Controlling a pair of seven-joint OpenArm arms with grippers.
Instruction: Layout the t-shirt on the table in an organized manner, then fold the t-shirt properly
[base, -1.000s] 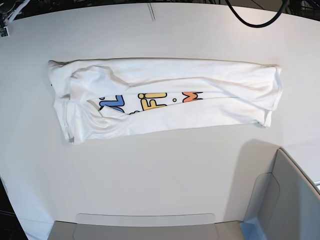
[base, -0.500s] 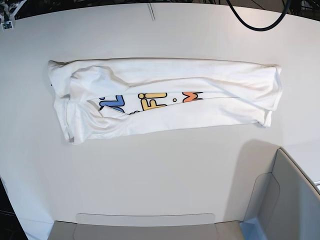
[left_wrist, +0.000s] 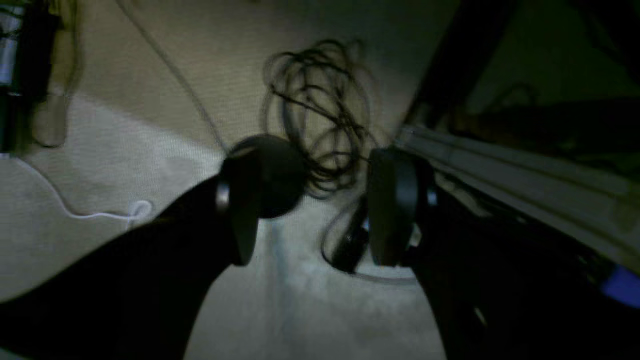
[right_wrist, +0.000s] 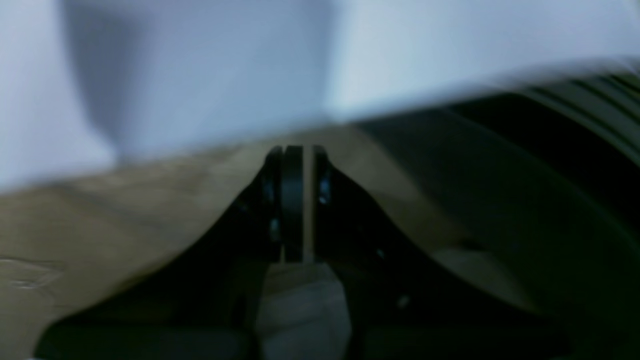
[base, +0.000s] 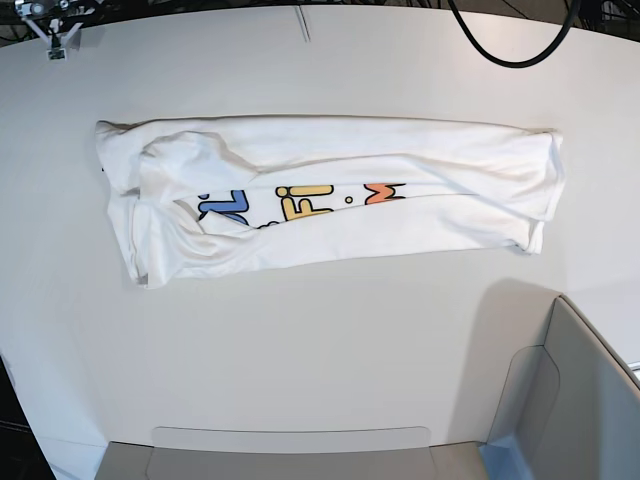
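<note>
The white t-shirt (base: 330, 195) lies on the table (base: 330, 340) as a long horizontal band. Its long sides are folded in, and blue, yellow and orange letters show in the middle strip. Neither gripper is near it in the base view. In the left wrist view my left gripper (left_wrist: 312, 200) stands open with nothing between its fingers, off the table above a beige floor with cables. In the blurred right wrist view my right gripper (right_wrist: 295, 200) is shut and empty, just below a white edge (right_wrist: 450, 45).
A grey-white plastic bin (base: 580, 400) fills the near right corner, with a low tray edge (base: 290, 440) along the front. A black cable (base: 510, 40) loops over the far right. A small grey mechanical piece (base: 55, 25) pokes in at the far left corner.
The small grey piece at the far left corner has moved up and to the right along the table's far edge. The t-shirt has not moved.
</note>
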